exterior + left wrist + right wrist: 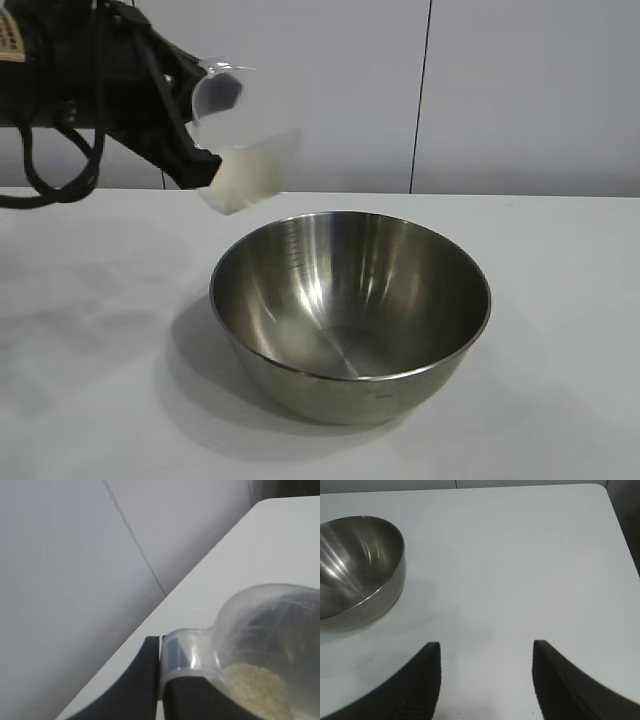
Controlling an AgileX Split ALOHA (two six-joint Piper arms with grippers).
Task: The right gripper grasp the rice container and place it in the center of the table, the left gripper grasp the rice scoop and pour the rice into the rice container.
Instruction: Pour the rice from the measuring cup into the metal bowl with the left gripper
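Observation:
The steel rice container (350, 310) stands upright in the middle of the white table (90, 320); its inside looks bare. My left gripper (195, 150) is shut on the handle of the clear rice scoop (240, 165), held in the air above and behind the container's left rim, tilted toward it. Rice (240, 185) lies piled in the scoop's low side. In the left wrist view the gripper (161, 650) pinches the scoop's handle (187, 652), with rice (255, 687) inside the cup. My right gripper (486, 647) is open and empty over bare table, apart from the container (355, 570).
A plain grey wall with a dark vertical seam (420, 95) stands behind the table. The table's far corner and edge (615, 525) show in the right wrist view, with dark floor beyond.

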